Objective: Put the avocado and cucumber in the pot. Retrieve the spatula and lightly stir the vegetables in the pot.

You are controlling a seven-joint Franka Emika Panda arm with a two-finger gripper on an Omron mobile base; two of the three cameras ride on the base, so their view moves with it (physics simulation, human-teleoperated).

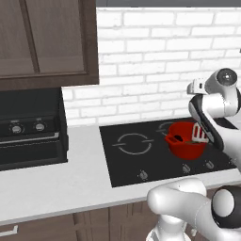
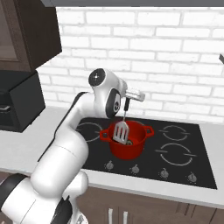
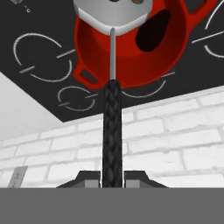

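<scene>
White brick is backing the black cooktop (image 2: 183,153) carrying the pot (image 2: 127,142). I am clamping my hand (image 3: 112,177) on the spatula (image 2: 121,131) handle, head hanging over the pot mouth, ready for stirring the avocado (image 3: 151,30) inside.

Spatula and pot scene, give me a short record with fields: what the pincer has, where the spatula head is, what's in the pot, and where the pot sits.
pincer: the pincer is shut on the spatula's black handle
spatula: the spatula hangs head down, its slotted silver head over the pot's opening
pot: the pot is red, upright, on the black cooktop
pot contents: the avocado, a dark rounded shape inside; cucumber cannot be made out
stage: spatula retrieved, poised for stirring
</scene>
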